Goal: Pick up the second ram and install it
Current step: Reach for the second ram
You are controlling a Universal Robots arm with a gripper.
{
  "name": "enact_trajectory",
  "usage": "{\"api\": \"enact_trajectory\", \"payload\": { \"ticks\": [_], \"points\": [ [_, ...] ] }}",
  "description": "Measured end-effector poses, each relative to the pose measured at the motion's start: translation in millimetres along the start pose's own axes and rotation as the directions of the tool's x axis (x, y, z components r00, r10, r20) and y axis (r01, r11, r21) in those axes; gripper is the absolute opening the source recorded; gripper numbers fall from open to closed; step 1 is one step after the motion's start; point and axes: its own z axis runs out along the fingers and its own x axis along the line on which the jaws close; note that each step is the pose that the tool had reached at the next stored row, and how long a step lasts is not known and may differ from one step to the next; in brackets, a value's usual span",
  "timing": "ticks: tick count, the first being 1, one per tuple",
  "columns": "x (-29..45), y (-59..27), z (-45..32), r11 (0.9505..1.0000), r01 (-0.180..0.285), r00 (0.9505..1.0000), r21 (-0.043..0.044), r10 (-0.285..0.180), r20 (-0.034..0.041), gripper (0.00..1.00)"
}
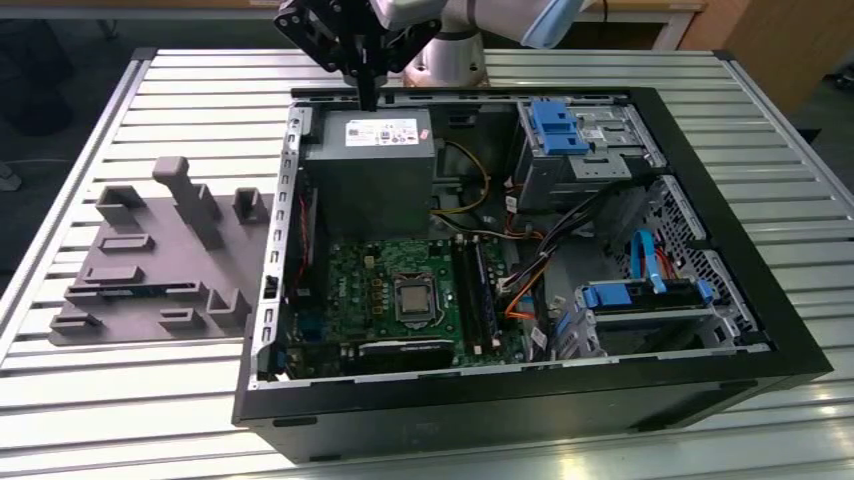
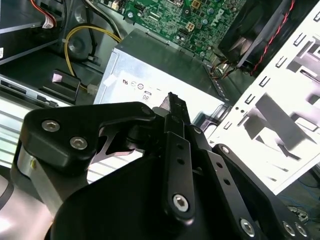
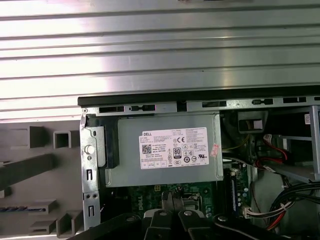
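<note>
Shut pincer (image 1: 366, 97) above the case (image 1: 534, 398) (it carries nothing).
The second ram (image 1: 140, 290) lies lower left in the exterior view, long axis across the frame.

The table (image 1: 120, 400) had a top of pale metal slats that ran across the exterior view. A black computer case (image 1: 534, 405) lay on its side on the slats with its open face up, filling the middle and the exterior view's right. Just beside it, on the exterior view's left, a grey fixture block (image 1: 147, 265) sat flat on the table.
</note>
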Motion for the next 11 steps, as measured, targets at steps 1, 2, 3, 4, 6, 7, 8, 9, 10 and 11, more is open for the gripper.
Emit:
{"api": "enact_trajectory", "payload": {
  "ticks": [1, 2, 3, 4, 6, 7, 8, 9, 10, 11],
  "points": [
    [0.3, 0.0, 0.0, 1.0000, 0.000, 1.0000, 0.0000, 0.000, 0.0000, 0.11],
    [0.6, 0.0, 0.0, 1.0000, 0.000, 1.0000, 0.0000, 0.000, 0.0000, 0.11],
    [1.0, -0.1, 0.0, 1.0000, 0.000, 1.0000, 0.0000, 0.000, 0.0000, 0.11],
    [1.3, -0.1, 0.0, 1.0000, 0.000, 1.0000, 0.0000, 0.000, -0.0001, 0.11],
    [2.2, -0.2, 0.1, 1.0000, 0.000, 1.0000, 0.0000, 0.000, 0.0000, 0.11],
    [2.3, -0.2, 0.1, 1.0000, 0.000, 1.0000, 0.0000, 0.000, 0.0000, 0.11],
    [2.5, -0.2, 0.1, 1.0000, 0.000, 1.0000, 0.0000, 0.000, 0.0000, 0.11],
    [2.8, -0.2, 0.1, 1.0000, 0.000, 1.0000, 0.0000, 0.000, 0.0000, 0.11],
    [3.2, -0.2, 0.1, 1.0000, 0.000, 1.0000, 0.0000, 0.000, 0.0000, 0.11],
    [3.6, -0.3, 0.1, 1.0000, 0.000, 1.0000, 0.0000, 0.000, 0.0000, 0.11]
  ]
}}
